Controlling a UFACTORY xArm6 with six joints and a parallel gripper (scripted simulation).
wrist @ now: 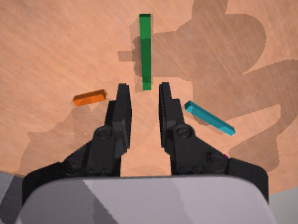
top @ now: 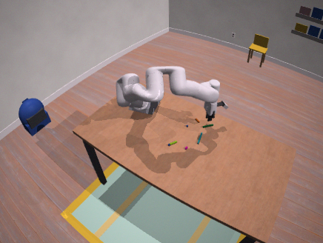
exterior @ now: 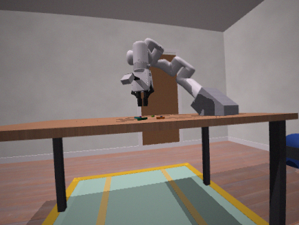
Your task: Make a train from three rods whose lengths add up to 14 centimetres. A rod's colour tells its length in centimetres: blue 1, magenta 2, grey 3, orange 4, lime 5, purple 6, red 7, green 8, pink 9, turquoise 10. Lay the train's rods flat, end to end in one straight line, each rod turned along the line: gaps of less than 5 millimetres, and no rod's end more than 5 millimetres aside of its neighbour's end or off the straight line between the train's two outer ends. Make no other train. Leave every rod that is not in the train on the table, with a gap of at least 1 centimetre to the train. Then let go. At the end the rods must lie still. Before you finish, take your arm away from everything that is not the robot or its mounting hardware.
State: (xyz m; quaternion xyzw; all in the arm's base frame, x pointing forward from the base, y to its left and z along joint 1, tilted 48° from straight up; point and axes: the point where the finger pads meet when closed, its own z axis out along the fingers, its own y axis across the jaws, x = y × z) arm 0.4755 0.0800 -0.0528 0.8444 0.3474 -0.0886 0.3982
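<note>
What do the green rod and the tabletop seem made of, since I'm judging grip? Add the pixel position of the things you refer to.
Green rod (top: pixel 208 126) (wrist: pixel 145 47): perhaps painted wood or plastic; smooth, even colour, no visible grain. Tabletop (top: pixel 237 159) (exterior: pixel 86 124) (wrist: pixel 45 45): apparently wood or laminate, low-sheen, with fine brown streaks.

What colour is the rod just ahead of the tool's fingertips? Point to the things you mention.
Green; the rod (top: pixel 208 126) (exterior: pixel 140 119) (wrist: pixel 145 52) shows best in the wrist view.

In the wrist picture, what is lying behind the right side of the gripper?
Only a magenta bit shows past the gripper's edge. The rest there is covered, so I cannot tell what else lies behind.
</note>
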